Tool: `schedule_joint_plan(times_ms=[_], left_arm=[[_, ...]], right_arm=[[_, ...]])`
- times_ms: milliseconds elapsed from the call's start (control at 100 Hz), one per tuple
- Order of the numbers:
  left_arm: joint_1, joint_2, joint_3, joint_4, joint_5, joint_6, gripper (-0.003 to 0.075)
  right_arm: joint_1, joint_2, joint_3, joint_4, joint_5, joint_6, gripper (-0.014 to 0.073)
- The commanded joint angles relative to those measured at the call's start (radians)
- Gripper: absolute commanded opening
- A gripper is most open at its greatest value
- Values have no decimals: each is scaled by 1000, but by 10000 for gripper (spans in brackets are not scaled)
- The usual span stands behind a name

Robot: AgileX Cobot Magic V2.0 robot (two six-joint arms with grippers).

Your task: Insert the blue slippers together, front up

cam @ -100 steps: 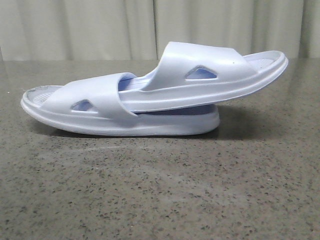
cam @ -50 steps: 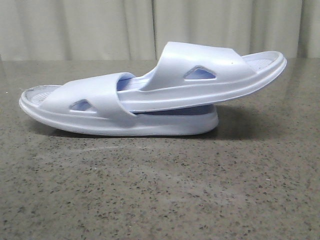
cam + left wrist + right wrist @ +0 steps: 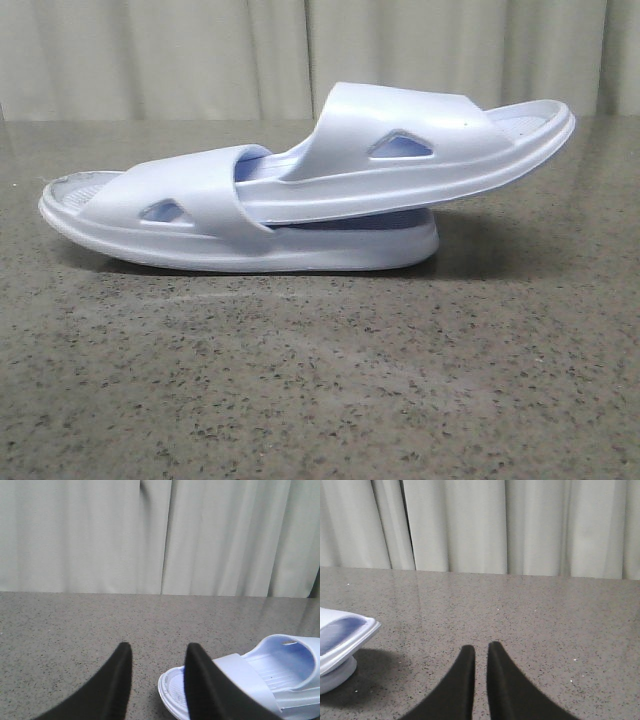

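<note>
Nearby, both grippers are hanging low over the table (image 3: 320,400), empty, well short of the slippers and showing only in the wrist views. The left gripper (image 3: 156,652) is pointing level toward the curtain (image 3: 160,535), its two black fingers (image 3: 117,680) standing apart with bare stone between the tips; the toe end of the lower slipper (image 3: 172,687) is lying just beside the finger at 3 o'clock, whether touching it or not I cannot tell. The right gripper (image 3: 481,650) is likewise pointing level at the curtain, its fingers (image 3: 460,680) drawn nearly together with only a thin slit showing and nothing between them; the slippers' raised end is sitting apart from it at 9 o'clock.

Farther out in the front view, the slippers are lying nested at the table's middle, side-on. The lower slipper (image 3: 180,215) is resting flat on the stone. The upper slipper (image 3: 420,140) is sitting pushed under the lower one's strap, tilting upward toward 2 o'clock, its far end overhanging.

Beyond them the curtain is hanging in pale folds.
</note>
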Motion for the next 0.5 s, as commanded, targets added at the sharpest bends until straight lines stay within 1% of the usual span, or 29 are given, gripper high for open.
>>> schedule_joint_plan(times_ms=[0, 20, 60, 490], left_arm=[[-6, 8, -25, -19, -32, -10, 33], [-6, 8, -25, -19, -32, -10, 17], [-6, 8, -25, -19, -34, -10, 15], [-6, 8, -25, -19, -31, -10, 16]], right_arm=[[-8, 1, -26, -12, -80, -8, -106], [-8, 1, -26, -12, -80, -8, -107], [-8, 1, -26, -12, -80, -8, -107], [-8, 1, -26, -12, -76, -8, -107]])
